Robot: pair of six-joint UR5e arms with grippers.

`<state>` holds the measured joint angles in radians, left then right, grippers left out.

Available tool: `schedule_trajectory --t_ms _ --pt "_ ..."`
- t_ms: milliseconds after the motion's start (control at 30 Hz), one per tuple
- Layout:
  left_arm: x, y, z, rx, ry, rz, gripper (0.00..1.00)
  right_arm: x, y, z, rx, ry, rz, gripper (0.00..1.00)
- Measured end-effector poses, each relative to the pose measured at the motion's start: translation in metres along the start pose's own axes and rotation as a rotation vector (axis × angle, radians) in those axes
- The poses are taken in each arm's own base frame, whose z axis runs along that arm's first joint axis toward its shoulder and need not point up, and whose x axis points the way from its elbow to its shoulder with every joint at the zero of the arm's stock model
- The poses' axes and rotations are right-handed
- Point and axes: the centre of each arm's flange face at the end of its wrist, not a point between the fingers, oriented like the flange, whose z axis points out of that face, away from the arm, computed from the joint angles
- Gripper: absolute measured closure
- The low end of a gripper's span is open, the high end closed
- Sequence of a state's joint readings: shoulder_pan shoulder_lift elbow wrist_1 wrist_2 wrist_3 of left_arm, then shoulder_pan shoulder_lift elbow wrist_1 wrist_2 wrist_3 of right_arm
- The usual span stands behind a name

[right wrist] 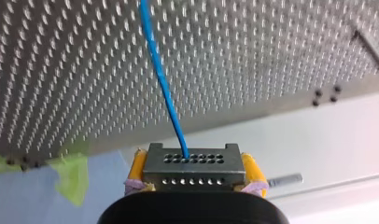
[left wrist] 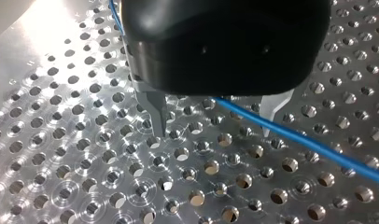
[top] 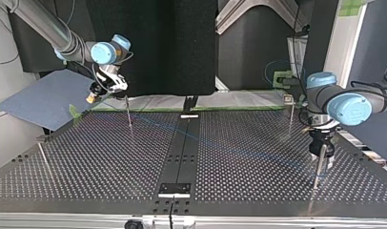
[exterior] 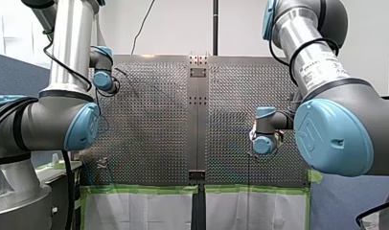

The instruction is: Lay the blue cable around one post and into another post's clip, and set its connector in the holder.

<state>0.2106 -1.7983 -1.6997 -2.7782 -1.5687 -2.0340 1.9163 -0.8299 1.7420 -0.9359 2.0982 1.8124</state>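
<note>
Right hand, in its wrist view, clamps the connector between yellow pads, the blue cable running off over the worktop; a hard pull might tug it free. Left wrist view: left hand stands wide astride the cable, which could slip out. Top view: a post just beside it risks a knock.

Forearm tube of my right arm: dark print runs along the silver tube in the front view, but it is too small and blurred to read.
Blue joint cap on the same arm: a raised mark on its face, with no letters that can be made out.
Top view: no legible text.
Left wrist view: no legible text.
Right wrist view: no legible text.
</note>
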Motion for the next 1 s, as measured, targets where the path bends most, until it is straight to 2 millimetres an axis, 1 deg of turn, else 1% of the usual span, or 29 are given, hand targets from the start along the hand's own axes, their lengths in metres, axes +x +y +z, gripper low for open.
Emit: schedule_trajectory --t_ms 100,300,500,700,833,933,1000 --pt "0.0 -0.001 0.0 0.001 0.001 0.0 0.0 -0.007 0.017 0.001 -0.023 -0.003 0.003 1.0" --pt "0.001 -0.002 -0.001 0.004 0.002 0.0 0.0 -0.035 0.055 -0.001 -0.046 -0.036 0.025 1.0" --pt "0.002 -0.003 -0.001 0.006 0.003 0.0 0.0 -0.062 0.092 -0.008 -0.06 -0.076 0.041 1.0" --pt "0.002 -0.004 -0.001 0.007 0.004 0.0 0.0 -0.089 0.134 -0.021 -0.104 -0.116 0.026 1.0" --pt "0.002 -0.005 -0.001 0.009 0.004 0.0 0.0 -0.106 0.164 -0.034 -0.152 -0.152 0.01 1.0" --pt "0.003 -0.005 -0.001 0.009 0.005 0.0 0.0 -0.113 0.181 -0.044 -0.181 -0.177 0.001 1.0" --pt "0.003 -0.005 -0.002 0.01 0.006 0.0 0.0 -0.116 0.188 -0.051 -0.193 -0.191 -0.004 1.0"
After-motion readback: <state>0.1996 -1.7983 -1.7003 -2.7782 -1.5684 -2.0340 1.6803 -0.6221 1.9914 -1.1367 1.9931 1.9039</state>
